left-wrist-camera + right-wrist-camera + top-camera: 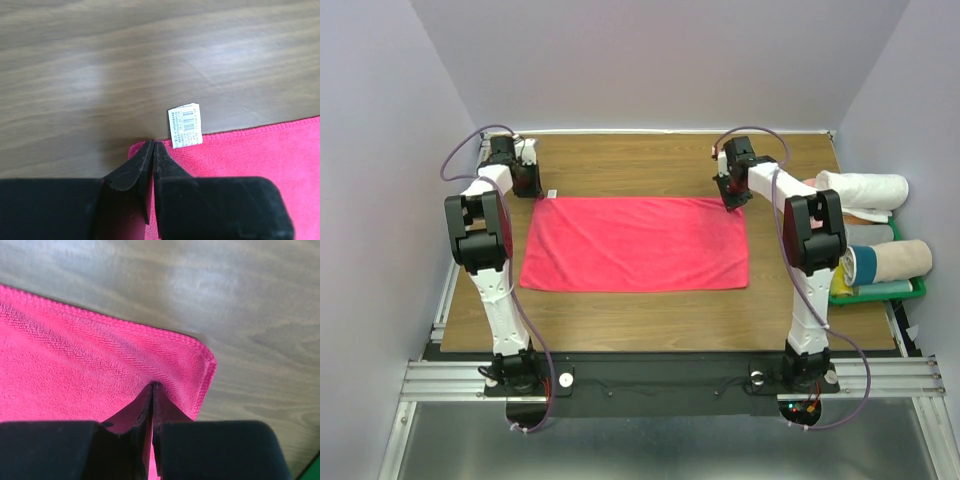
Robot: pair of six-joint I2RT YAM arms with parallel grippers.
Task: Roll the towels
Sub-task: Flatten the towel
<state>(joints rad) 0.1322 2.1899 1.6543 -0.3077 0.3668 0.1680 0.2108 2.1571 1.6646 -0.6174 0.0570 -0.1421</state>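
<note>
A bright pinkish-red towel [635,243] lies spread flat on the wooden table [640,165], long side running left to right. Its white tag [185,126] sticks out at the far left corner. My left gripper [533,192] is down at that far left corner, and its jaws [152,146] are shut on the towel's edge [250,160] just left of the tag. My right gripper [730,203] is at the far right corner. Its jaws [152,388] are shut on a pinch of the towel [75,370], which puckers up at the tips.
A green bin [880,290] stands at the table's right edge. It holds rolled towels, a white one [865,190] and a beige one [895,260]. Purple walls close in on the left, back and right. Bare wood lies beyond the towel and in front of it.
</note>
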